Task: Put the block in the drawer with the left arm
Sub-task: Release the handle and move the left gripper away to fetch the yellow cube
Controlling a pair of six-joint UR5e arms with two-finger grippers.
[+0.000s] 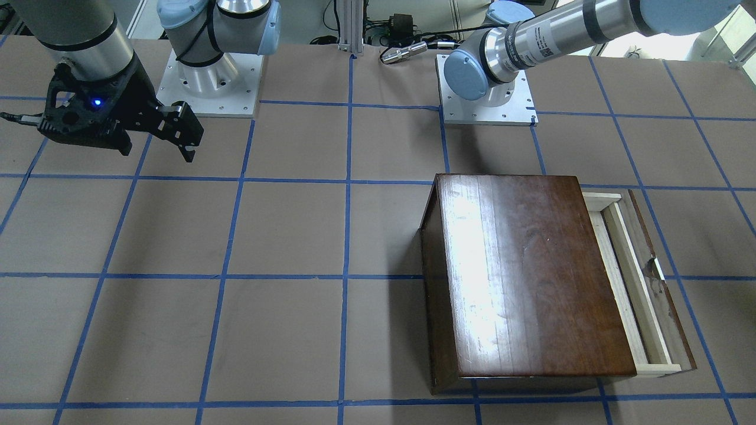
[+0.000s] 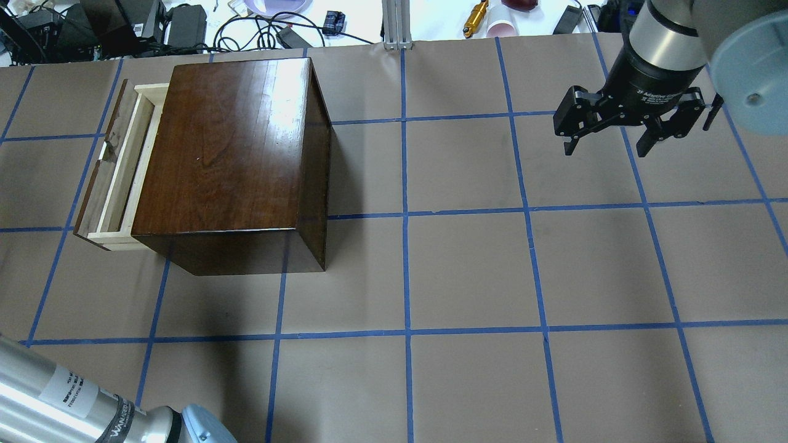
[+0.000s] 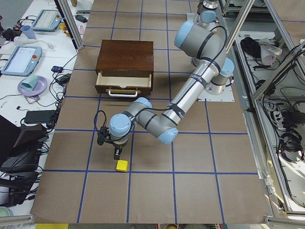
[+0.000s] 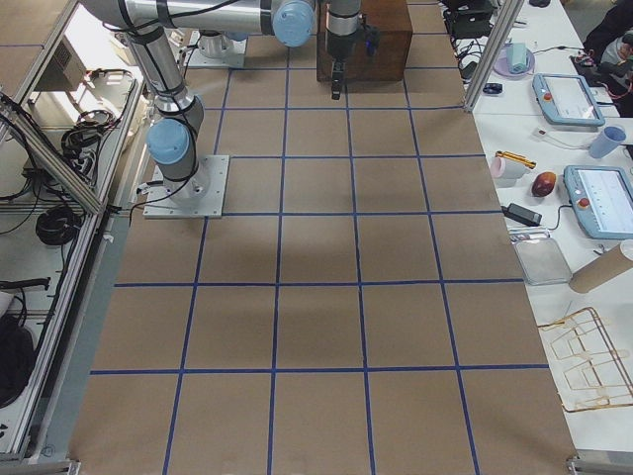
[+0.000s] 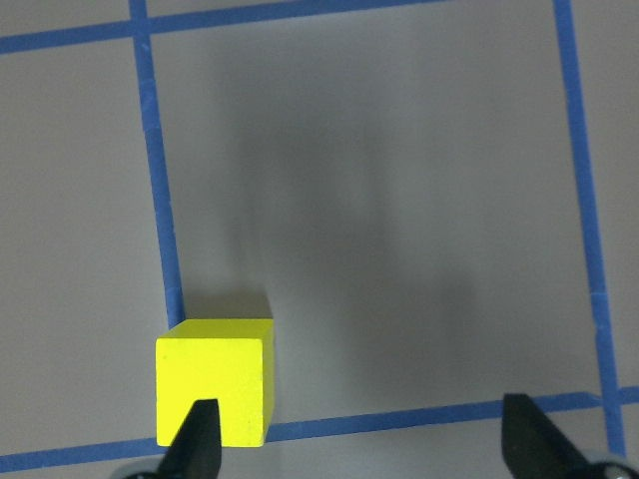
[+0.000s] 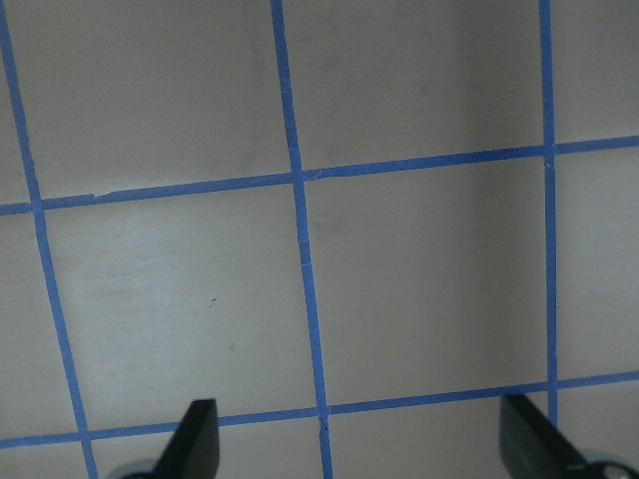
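The yellow block (image 5: 215, 384) lies on the table by a blue tape line; it also shows in the exterior left view (image 3: 122, 165), far from the box. My left gripper (image 5: 364, 444) is open and hovers above it, with the block under the left fingertip (image 5: 200, 439), not centred between the fingers. The drawer (image 2: 114, 178) of pale wood stands pulled out of the dark-brown box (image 2: 228, 141), and what shows of its inside is bare. My right gripper (image 2: 606, 144) is open and empty, held above the table well away from the box.
Blue tape lines grid the brown table (image 2: 468, 271). The two arm bases (image 1: 207, 88) (image 1: 487, 100) stand at the robot's edge. Tablets, cables and a plate (image 3: 33, 86) lie on the side bench beyond the table edge.
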